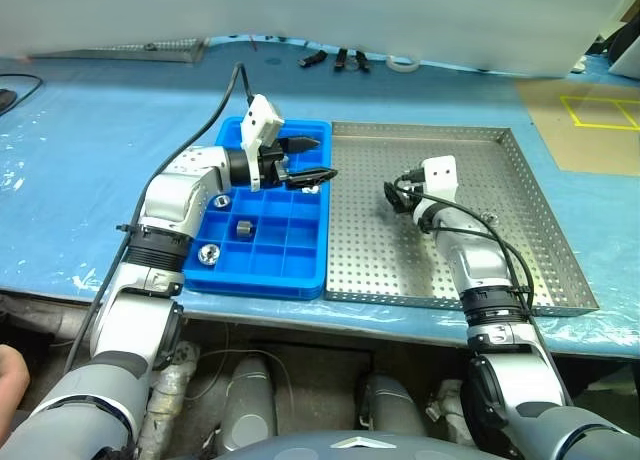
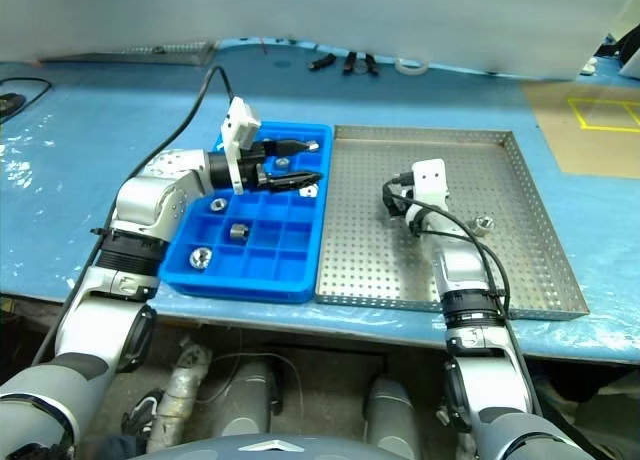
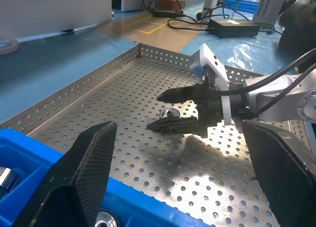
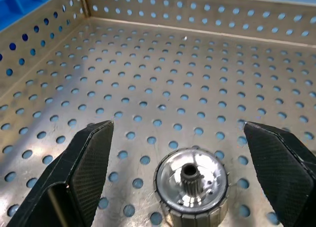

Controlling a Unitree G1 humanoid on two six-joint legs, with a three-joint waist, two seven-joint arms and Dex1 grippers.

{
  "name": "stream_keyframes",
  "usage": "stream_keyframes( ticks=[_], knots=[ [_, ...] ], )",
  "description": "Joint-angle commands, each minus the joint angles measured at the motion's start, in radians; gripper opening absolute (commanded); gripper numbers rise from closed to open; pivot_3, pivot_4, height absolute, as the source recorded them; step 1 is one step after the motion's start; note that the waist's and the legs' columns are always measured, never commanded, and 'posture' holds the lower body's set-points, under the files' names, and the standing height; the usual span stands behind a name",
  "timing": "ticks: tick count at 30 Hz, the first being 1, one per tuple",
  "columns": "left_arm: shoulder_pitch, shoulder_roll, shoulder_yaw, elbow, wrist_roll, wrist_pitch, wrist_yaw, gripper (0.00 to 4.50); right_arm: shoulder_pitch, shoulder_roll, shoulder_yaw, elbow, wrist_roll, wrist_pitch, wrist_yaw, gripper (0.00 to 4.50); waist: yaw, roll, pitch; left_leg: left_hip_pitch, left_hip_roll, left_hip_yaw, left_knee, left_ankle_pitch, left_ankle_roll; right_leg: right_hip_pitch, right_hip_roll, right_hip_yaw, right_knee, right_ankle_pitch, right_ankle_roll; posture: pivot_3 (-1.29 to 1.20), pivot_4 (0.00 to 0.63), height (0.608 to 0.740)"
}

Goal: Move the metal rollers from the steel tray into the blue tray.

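Steel tray [image 1: 520, 240] on the blue desk [image 1: 80, 150] holds a metal roller [image 4: 191, 187], lying between the spread fingers of the right hand [image 3: 170, 109], untouched. Another roller [image 2: 484, 222] sits off to its right. The left hand [image 1: 305, 158], spread and empty, hovers over the blue tray [image 1: 300, 275], where more rollers [image 1: 241, 228] lie in compartments.

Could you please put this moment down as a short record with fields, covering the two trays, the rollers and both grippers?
steel tray: perforated floor, low rim, beside the blue tray
blue tray: gridded compartments, several rollers inside, one at
roller on steel floor: lying between the open right fingers, not gripped
second steel-tray roller: loose, beside the right arm
right gripper: open, low over the steel tray
left gripper: open, empty, over the blue tray
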Motion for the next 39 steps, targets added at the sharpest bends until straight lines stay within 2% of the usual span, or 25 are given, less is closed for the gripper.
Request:
stream_keyframes(
  ticks=[1, 6, 11, 14, 15, 22, 29, 34, 39],
  knots=[
    [-0.01, 0.009, -0.002, -0.035, 0.002, -0.009, -0.007, 4.28, -0.004, 0.015, -0.049, 0.012, 0.026, 0.025, -0.03, 4.44, 0.001, 0.0, 0.0, 0.0, 0.0, 0.0, 0.0, 0.0, 0.0, 0.0, 0.0, 0.0, 0.0, 0.0, 0.0, -0.08, 0.15, 0.74],
    [-0.02, 0.017, -0.01, -0.018, 0.014, -0.02, -0.016, 4.28, 0.001, 0.02, -0.064, -0.003, 0.036, 0.044, -0.037, 4.44, 0.001, 0.0, 0.0, 0.001, 0.0, 0.0, 0.0, 0.0, 0.0, 0.001, 0.0, 0.0, 0.0, 0.0, 0.0, -0.09, 0.15, 0.74],
    [-0.019, 0.023, -0.008, -0.018, 0.018, -0.016, -0.024, 4.33, 0.011, 0.025, -0.074, -0.033, 0.046, 0.052, -0.03, 2.89, 0.0, 0.0, 0.0, 0.001, 0.0, 0.0, 0.0, 0.0, 0.0, 0.001, 0.0, 0.0, 0.0, 0.0, 0.0, -0.09, 0.15, 0.74],
    [-0.016, 0.03, -0.003, -0.024, 0.014, -0.008, -0.031, 4.33, 0.016, 0.026, -0.068, -0.064, 0.047, 0.062, -0.021, 1.78, 0.0, 0.0, 0.0, 0.001, 0.0, 0.0, 0.0, 0.0, 0.0, 0.001, 0.0, 0.0, 0.0, 0.0, 0.0, -0.09, 0.15, 0.74],
    [-0.015, 0.033, -0.002, -0.025, 0.013, -0.007, -0.032, 4.33, 0.017, 0.025, -0.063, -0.077, 0.048, 0.066, -0.015, 1.67, 0.0, 0.0, 0.0, 0.001, 0.0, 0.0, 0.0, 0.0, 0.0, 0.001, 0.0, 0.0, 0.0, 0.0, 0.0, -0.09, 0.15, 0.74],
    [-0.002, 0.081, 0.024, -0.035, 0.006, -0.002, -0.036, 4.33, 0.0, 0.008, -0.024, -0.176, 0.051, 0.098, 0.054, 1.68, 0.0, 0.0, 0.0, 0.001, 0.0, 0.0, -0.001, 0.0, 0.0, 0.001, 0.0, 0.0, 0.0, 0.0, 0.0, -0.08, 0.15, 0.74],
    [0.056, 0.206, 0.103, -0.067, -0.009, -0.018, -0.045, 4.33, -0.098, 0.013, 0.042, -0.292, 0.106, 0.119, 0.204, 1.68, -0.001, 0.0, 0.0, 0.0, 0.001, 0.001, -0.003, 0.001, -0.001, -0.003, 0.0, -0.001, 0.0, 0.0, 0.0, 0.02, 0.15, 0.74],
    [0.136, 0.266, 0.163, -0.114, -0.017, 0.002, -0.002, 4.33, -0.169, 0.028, 0.107, -0.264, 0.114, 0.118, 0.3, 1.68, 0.013, 0.0, 0.0, -0.001, 0.001, 0.001, -0.004, 0.001, -0.002, -0.003, 0.0, -0.001, 0.0, 0.0, 0.0, 0.12, 0.15, 0.74],
    [0.271, 0.297, 0.225, -0.269, -0.063, 0.075, 0.056, 4.33, -0.215, 0.047, 0.148, -0.18, 0.102, 0.086, 0.359, 1.68, 0.031, 0.0, 0.0, -0.002, 0.001, 0.001, -0.004, 0.001, -0.002, -0.004, 0.0, -0.002, 0.0, 0.0, 0.0, 0.18, 0.15, 0.74]
  ],
)
